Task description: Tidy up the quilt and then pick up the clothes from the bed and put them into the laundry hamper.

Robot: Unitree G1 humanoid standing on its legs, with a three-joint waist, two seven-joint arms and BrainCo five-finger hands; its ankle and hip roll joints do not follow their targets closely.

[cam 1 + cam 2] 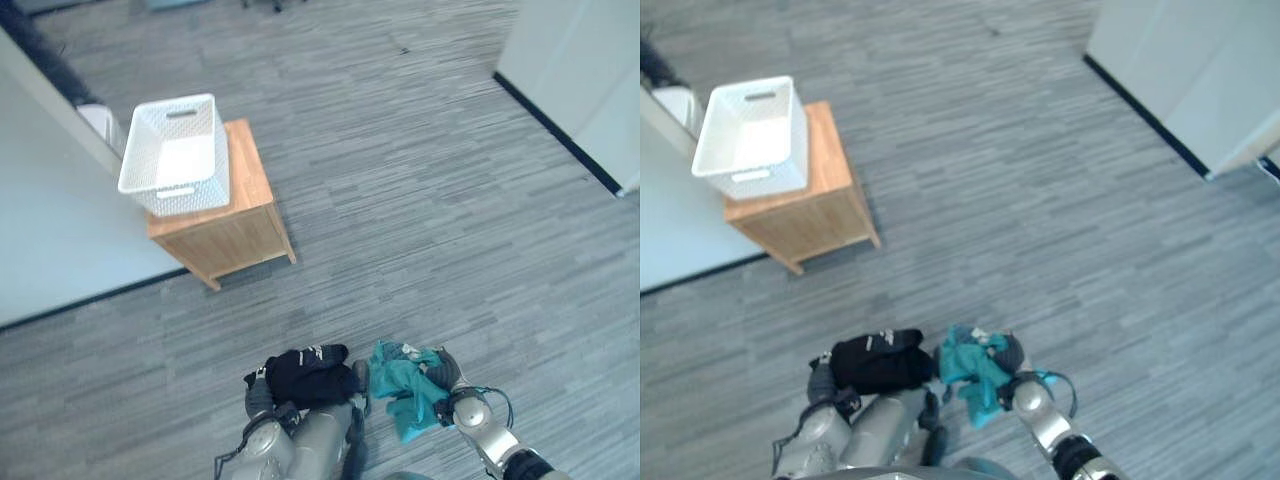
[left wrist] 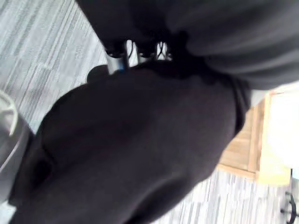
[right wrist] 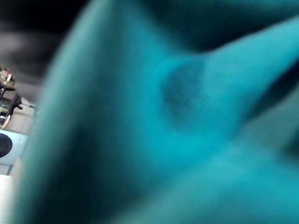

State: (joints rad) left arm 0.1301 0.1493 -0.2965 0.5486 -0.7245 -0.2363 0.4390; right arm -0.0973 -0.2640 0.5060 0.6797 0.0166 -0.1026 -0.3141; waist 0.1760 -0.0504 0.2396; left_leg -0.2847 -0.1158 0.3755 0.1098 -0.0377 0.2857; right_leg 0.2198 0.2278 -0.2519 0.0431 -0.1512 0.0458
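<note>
Left eye view: white hamper [image 1: 178, 152] on wooden cabinet [image 1: 243, 228] holds nothing

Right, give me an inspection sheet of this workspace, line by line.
Surface: grey striped carpet floor; a small wooden cabinet stands on it by a pale wall.
Job's things: white perforated laundry hamper on top of the cabinet, seemingly empty; black garment bunched at the left hand; teal garment bunched at the right hand.
Clutter: nothing seen.
Hands: left hand under the black garment, right hand behind the teal garment; fingers mostly hidden by cloth.
Cables: dark cables at both wrists.
Surroundings: white panel with a dark base strip to the right.
</note>
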